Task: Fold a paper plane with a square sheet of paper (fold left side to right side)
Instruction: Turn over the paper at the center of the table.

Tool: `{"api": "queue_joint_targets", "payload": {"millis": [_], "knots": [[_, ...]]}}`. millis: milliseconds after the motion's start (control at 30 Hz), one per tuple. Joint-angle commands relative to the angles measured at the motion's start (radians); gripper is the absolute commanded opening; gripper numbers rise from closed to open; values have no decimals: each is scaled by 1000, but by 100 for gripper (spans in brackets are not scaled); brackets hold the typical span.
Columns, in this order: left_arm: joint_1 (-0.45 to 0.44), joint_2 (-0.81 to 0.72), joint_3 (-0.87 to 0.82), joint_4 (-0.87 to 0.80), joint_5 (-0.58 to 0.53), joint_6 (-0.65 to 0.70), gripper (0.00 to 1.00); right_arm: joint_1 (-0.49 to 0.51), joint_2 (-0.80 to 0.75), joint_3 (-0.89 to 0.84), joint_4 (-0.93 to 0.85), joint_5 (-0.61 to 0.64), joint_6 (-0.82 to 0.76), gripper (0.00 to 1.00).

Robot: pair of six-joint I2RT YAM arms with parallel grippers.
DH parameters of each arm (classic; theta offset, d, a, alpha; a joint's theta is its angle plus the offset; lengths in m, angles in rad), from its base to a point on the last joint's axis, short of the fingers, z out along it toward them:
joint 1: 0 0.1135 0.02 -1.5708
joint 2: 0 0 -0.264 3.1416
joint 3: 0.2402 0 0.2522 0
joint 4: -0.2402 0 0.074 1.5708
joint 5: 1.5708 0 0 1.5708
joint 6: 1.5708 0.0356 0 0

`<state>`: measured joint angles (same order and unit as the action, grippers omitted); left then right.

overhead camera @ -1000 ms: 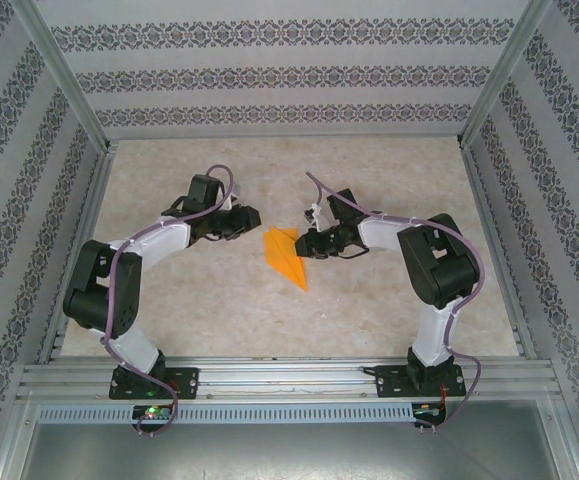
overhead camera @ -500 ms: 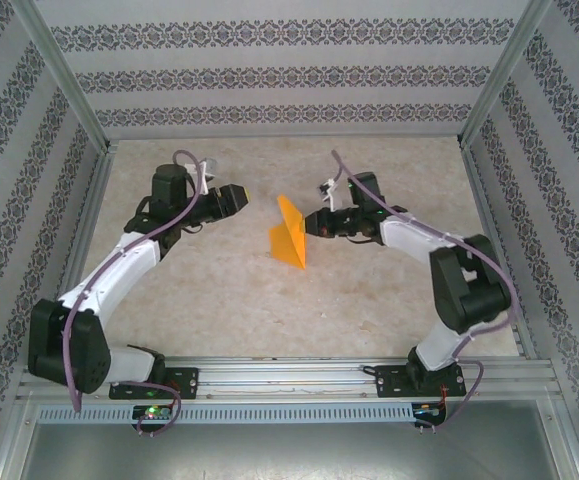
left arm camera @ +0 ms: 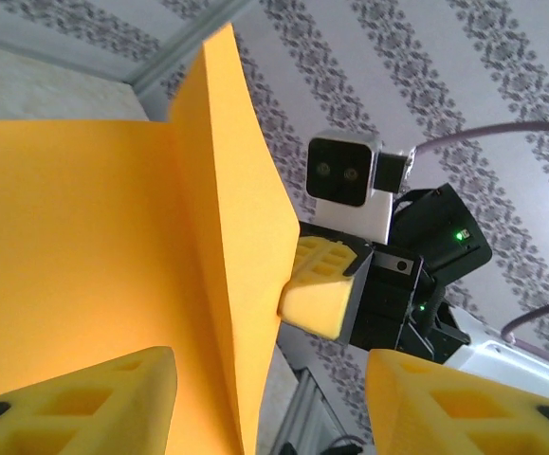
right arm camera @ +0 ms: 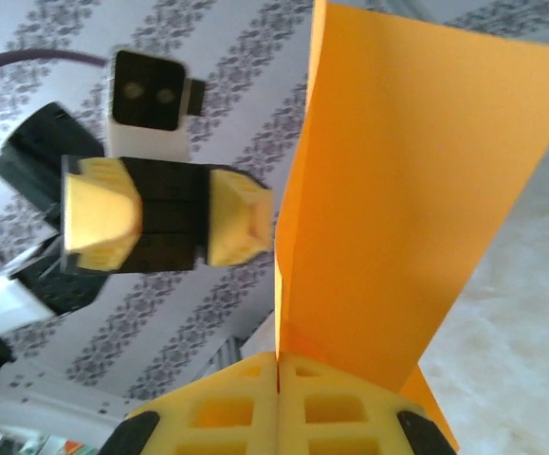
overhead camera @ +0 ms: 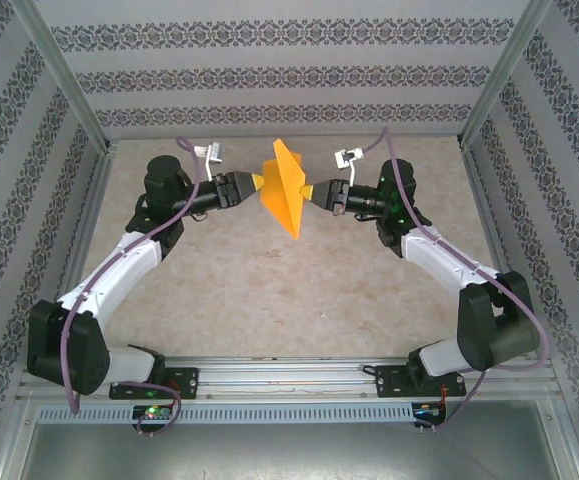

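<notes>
The square sheet of paper [overhead camera: 284, 192] is orange and folded into a pointed, plane-like shape with a centre crease. It hangs in the air above the table's far middle, point down. My right gripper [overhead camera: 318, 190] is shut on its right edge; in the right wrist view the fingers [right arm camera: 276, 408] pinch the paper [right arm camera: 407, 209] at the crease. My left gripper [overhead camera: 253, 183] is open at the paper's left side. In the left wrist view one flap of the paper [left arm camera: 227, 237] stands between its wide-apart fingers [left arm camera: 75, 403], untouched.
The beige table [overhead camera: 219, 290] lies below both raised arms. Patterned walls [overhead camera: 289, 75] and metal frame posts [overhead camera: 64, 90] close in the back and sides. A metal rail [overhead camera: 289, 375] with both arm bases runs along the near edge.
The right gripper has lifted the paper off the table, up and toward the back. The left arm has stretched out, opened its jaws and come up to the paper's left side.
</notes>
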<state>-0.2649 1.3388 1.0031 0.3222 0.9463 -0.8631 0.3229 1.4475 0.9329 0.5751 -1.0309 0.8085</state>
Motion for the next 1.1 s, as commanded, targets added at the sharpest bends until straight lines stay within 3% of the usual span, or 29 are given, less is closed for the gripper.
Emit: {"api": "queue_joint_targets", "payload": {"millis": [0,300,833,1067], "knots": [[-20,27,34,108,59,-45,55,38,7,48,119,-49,65,0],[-36,59,49,112,58,-32,52,79,33,69,129,-41,89,0],[-37,28,60,31,16,34,11,52,42,41,123,-5,98,0],[-38,28,53,90,-1,8,1,26,-2,32,101,2,101,21]]}}
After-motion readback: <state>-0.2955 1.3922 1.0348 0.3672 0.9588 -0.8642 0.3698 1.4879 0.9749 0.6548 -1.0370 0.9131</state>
